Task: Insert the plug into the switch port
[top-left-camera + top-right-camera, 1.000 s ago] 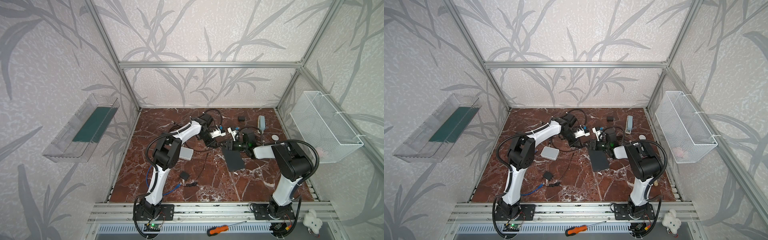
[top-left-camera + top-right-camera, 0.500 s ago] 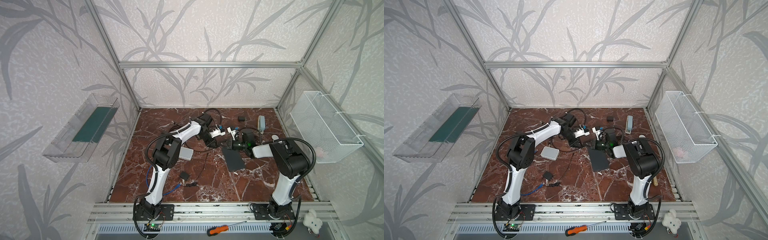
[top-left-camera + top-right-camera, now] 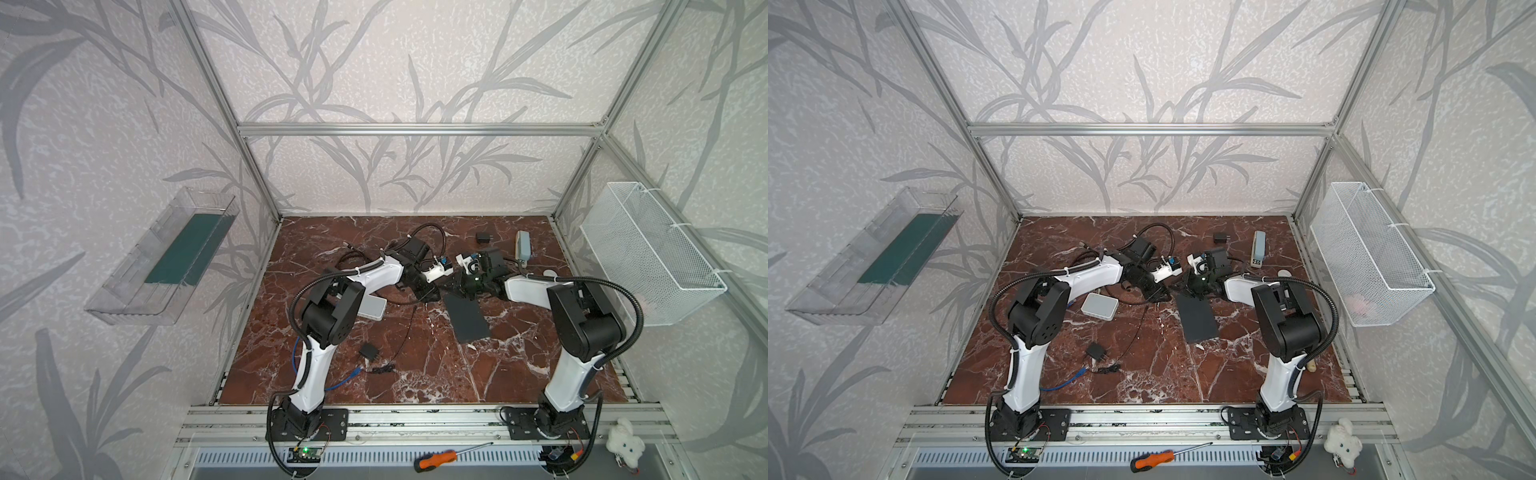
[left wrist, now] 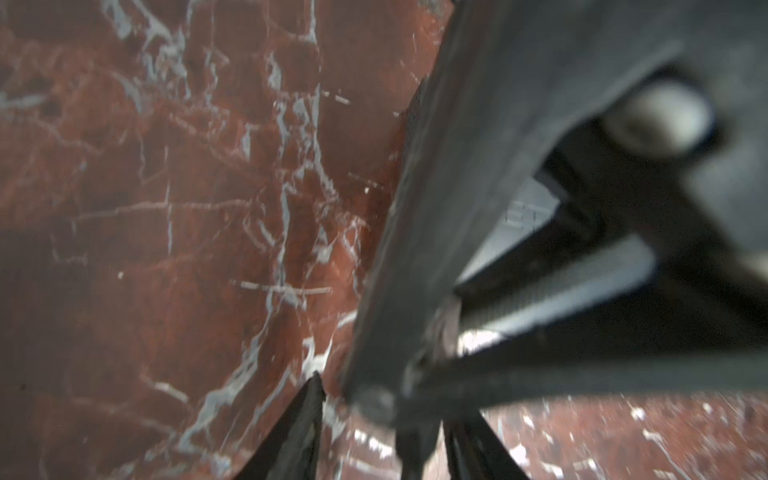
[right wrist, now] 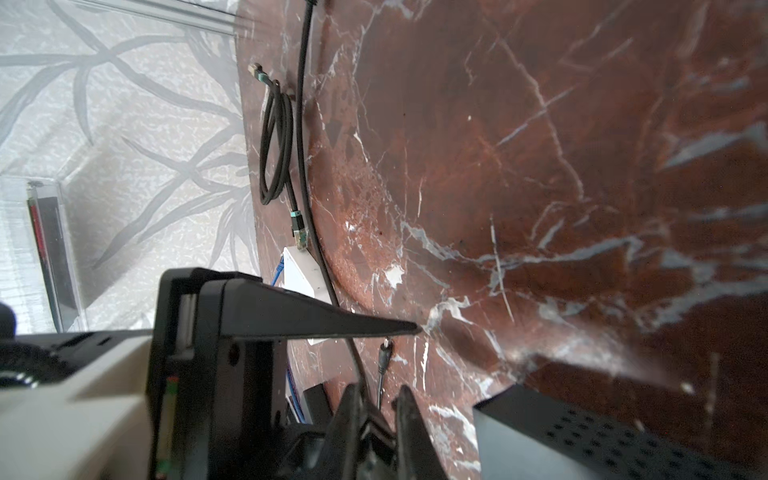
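- Counter (image 3: 1183, 374): red-brown marble, white veins.
- White box (image 3: 1099, 306): left of middle.
- Dark grey slab (image 3: 1196, 318): middle.
- Black adapter block (image 3: 1096, 352), blue cable (image 3: 1066, 380): toward front-left corner.

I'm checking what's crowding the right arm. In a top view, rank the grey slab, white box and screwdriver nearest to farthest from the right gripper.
From the right gripper, in a top view:
1. Grey slab, just beside it, toward the front.
2. White box, farther off to the left.
3. Screwdriver, farthest, at the very front.
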Motion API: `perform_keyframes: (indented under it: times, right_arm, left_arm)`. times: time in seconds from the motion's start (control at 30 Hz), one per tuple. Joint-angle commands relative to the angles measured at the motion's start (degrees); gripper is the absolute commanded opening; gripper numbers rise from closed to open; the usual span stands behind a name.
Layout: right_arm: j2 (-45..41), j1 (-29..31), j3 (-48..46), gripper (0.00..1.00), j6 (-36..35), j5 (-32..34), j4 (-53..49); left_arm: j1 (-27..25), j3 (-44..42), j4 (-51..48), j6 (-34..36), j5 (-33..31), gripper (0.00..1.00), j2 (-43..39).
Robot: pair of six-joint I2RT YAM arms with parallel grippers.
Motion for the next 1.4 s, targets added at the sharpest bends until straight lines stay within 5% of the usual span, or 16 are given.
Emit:
perform_keyframes:
  times: [0.0, 0.47, 1.07, 1.37]
  right_arm:
    - [-0.02, -0.1, 3.51, 0.01, 0.04, -0.49, -9.63]
    - [2.44, -1.15, 7.35, 0.0, 0.33, 0.58, -18.72]
    - [2.96, -1.41, 6.64, 0.01, 1.85, -0.01, -19.7]
    - [-0.56, -5.16, 4.87, 0.27, -1.43, -0.3, -21.79]
  left_arm:
    - [-0.88, -3.55, 10.45, -1.91, -2.57, 0.46, -3.36]
    - [-1.65, -10.51, 17.22, -2.66, -8.79, 0.44, -8.74]
    - [-4.31, -10.7, 17.19, -2.42, -10.35, 0.17, -8.19]
    - [-4.11, -9.64, 9.53, -0.53, -8.33, 0.09, -7.46]
